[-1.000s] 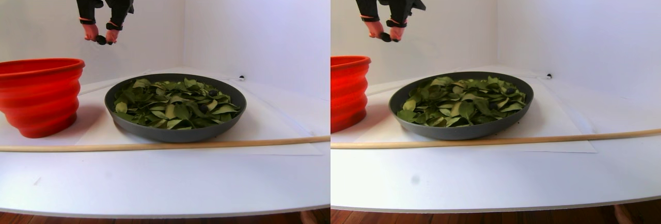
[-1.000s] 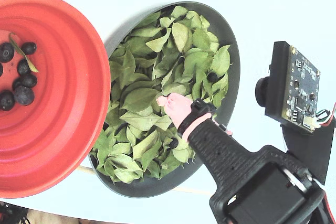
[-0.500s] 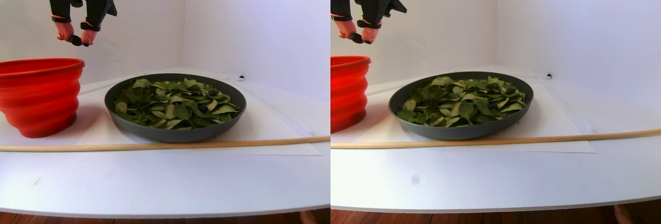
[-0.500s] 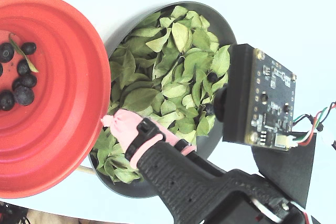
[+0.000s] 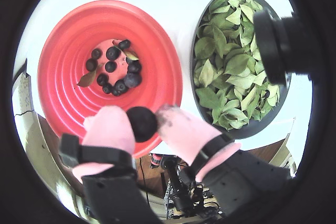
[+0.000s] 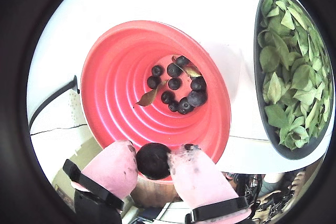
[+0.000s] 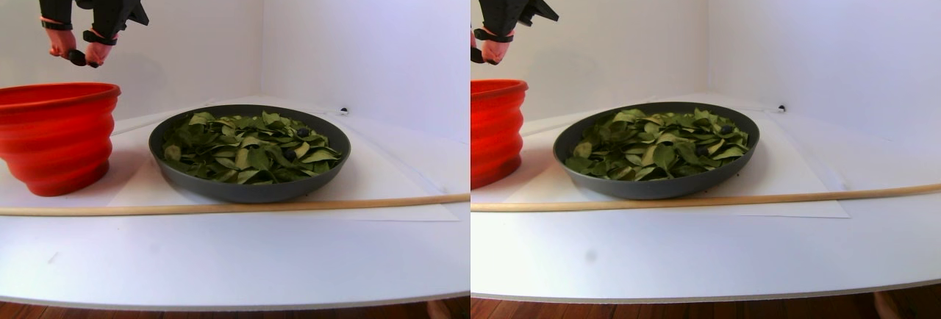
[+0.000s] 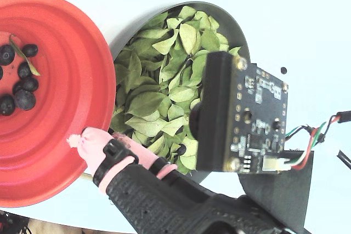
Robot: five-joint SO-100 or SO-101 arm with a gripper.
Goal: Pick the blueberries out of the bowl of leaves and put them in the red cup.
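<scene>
Our tool (image 6: 153, 161) pinches one blueberry (image 6: 153, 160) above the near rim of the red cup (image 6: 118, 85). The cup's centre, where other berries (image 6: 178, 87) lie, sits farther in, but we judge no inward carry precedes release.

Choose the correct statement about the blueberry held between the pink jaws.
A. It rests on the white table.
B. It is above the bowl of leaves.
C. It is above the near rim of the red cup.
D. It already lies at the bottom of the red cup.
C: in both wrist views the blueberry sits pinched between the pink jaws over the near edge of the red cup, apart from the berries at its bottom.
</scene>
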